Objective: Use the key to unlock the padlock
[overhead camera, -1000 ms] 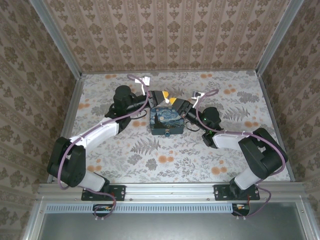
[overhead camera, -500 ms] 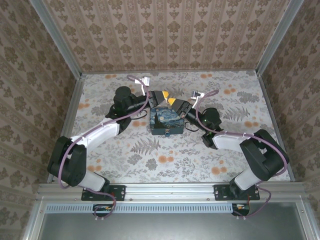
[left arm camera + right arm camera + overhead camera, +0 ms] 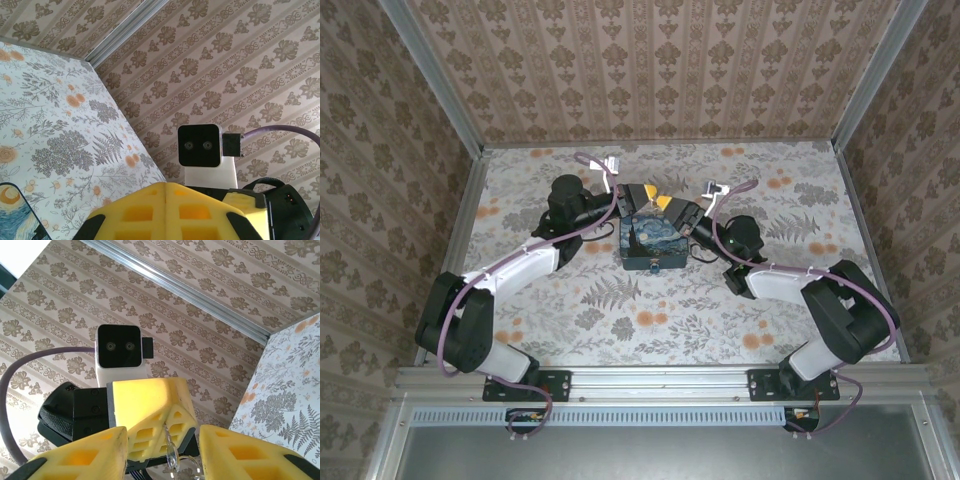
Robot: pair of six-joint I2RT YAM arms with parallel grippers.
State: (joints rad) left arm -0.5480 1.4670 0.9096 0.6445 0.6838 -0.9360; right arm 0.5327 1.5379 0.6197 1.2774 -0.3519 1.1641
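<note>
The right gripper [image 3: 666, 205] has edged in, jaws part-open around the key [image 3: 172, 455] dangling from the shut jaws of the left gripper [image 3: 649, 192] over the box [image 3: 650, 240]; the padlock [image 3: 655, 267], seemingly on its near face, awaits unlocking.

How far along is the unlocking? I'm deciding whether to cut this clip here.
Done: the key is off the table, pinched in the shut left tool. In hand: apparently a handover; the right tool has its jaws apart on either side of it, behind the box. Left: taking the key to the padlock at the box's near edge and turning it; its shackle is too small to judge.
</note>
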